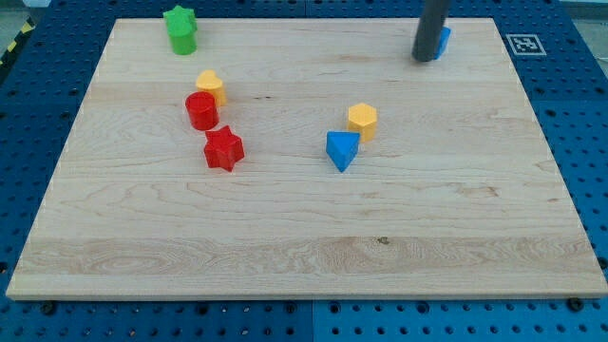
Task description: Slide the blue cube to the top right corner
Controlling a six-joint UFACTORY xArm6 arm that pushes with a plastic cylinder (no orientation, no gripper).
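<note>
The blue cube [444, 41] sits near the view's top right corner of the wooden board [304, 237], mostly hidden behind my dark rod. My tip [424, 58] rests on the board right against the cube's left side. Only a thin blue edge of the cube shows to the right of the rod.
A green star block [180, 29] is at the top left. A yellow block [210, 86], a red cylinder [201, 110] and a red star block [223, 148] cluster at the left. A yellow hexagonal block [362, 121] and a blue triangular block [341, 149] sit mid-board.
</note>
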